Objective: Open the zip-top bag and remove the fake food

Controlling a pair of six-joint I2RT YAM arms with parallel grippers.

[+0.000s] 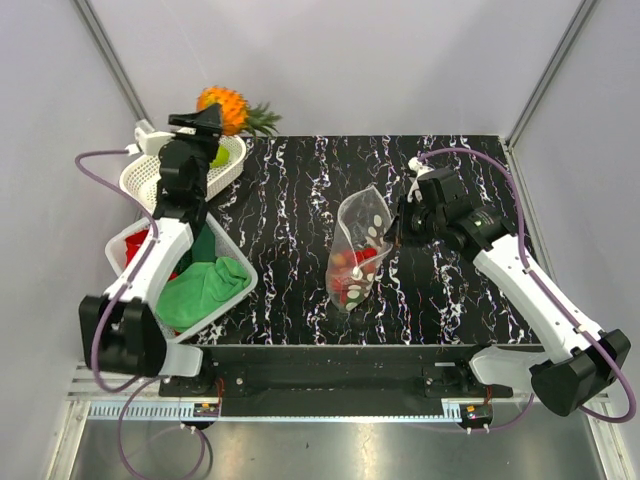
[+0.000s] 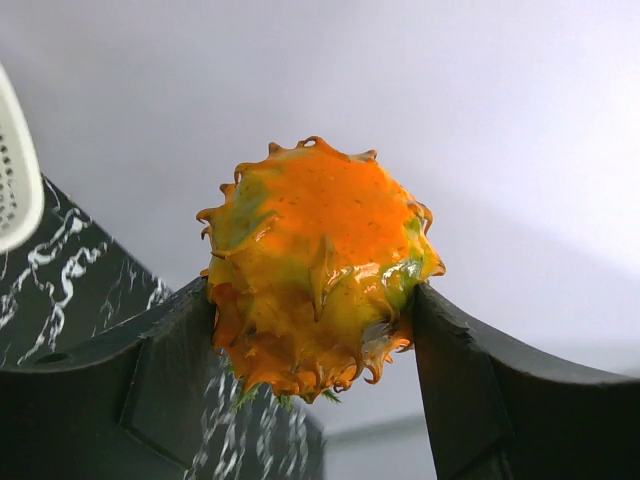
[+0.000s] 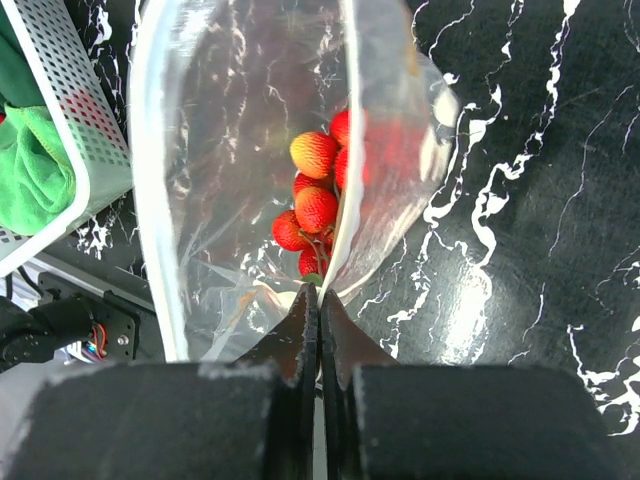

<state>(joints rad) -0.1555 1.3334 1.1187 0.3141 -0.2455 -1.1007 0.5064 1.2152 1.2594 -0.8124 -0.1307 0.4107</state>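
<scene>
The black, white-veined bench (image 1: 450, 290) carries the clear polka-dotted plastic zip-top bag (image 1: 358, 222) at its middle, with its rim pinched in the fully closed right jaws. Near the far left corner, the left jaws stand wide, clamping an orange spiky plastic pineapple (image 2: 320, 270). Small red bumpy toy fruits (image 3: 315, 205) lie inside the bag.

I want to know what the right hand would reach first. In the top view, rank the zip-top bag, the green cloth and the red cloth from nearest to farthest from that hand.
1. zip-top bag: mid-table, its rim pinched in the right hand.
2. green cloth: in the white basket at the table's left edge.
3. red cloth: farther left in that basket, partly hidden by the left arm.
</scene>
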